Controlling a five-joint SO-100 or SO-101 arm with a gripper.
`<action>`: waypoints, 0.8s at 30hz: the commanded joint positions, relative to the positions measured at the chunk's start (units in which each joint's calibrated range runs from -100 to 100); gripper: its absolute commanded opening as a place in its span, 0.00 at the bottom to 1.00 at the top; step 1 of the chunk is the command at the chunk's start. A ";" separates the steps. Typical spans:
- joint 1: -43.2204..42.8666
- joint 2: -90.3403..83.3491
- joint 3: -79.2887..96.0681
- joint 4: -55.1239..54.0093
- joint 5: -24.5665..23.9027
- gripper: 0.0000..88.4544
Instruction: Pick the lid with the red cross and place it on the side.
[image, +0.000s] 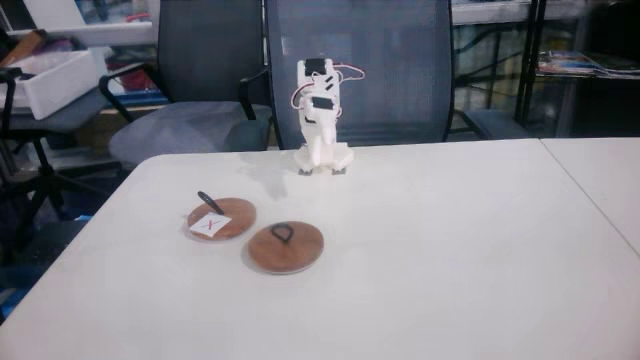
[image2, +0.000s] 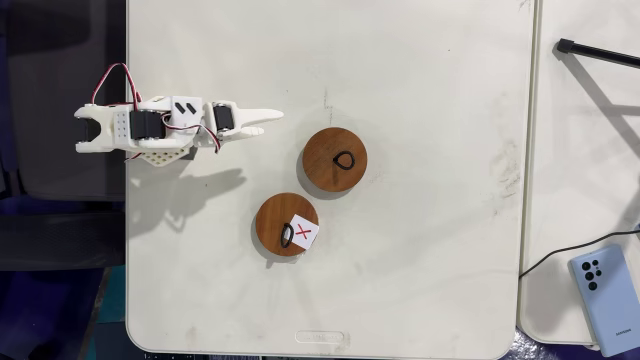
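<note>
A white counter (image: 430, 250) fills the foreground, with a second white one (image: 600, 170) butted against it on the right of a fixed view. Behind stand two dark mesh office chairs (image: 360, 70), a white box (image: 55, 80) on another seat at left, and shelving (image: 560, 60) at right. A blue phone (image2: 604, 297) lies on the neighbouring surface.

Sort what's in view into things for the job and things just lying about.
For the job: lid with the red cross, gripper.
Lying about: plain lid, phone, black cable, office chairs.
</note>
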 joint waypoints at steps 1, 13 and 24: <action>-0.24 -0.76 -3.76 -0.81 0.16 0.34; -0.16 13.05 -11.47 -0.64 -0.37 0.34; 0.36 40.91 -32.86 -0.55 -0.42 0.34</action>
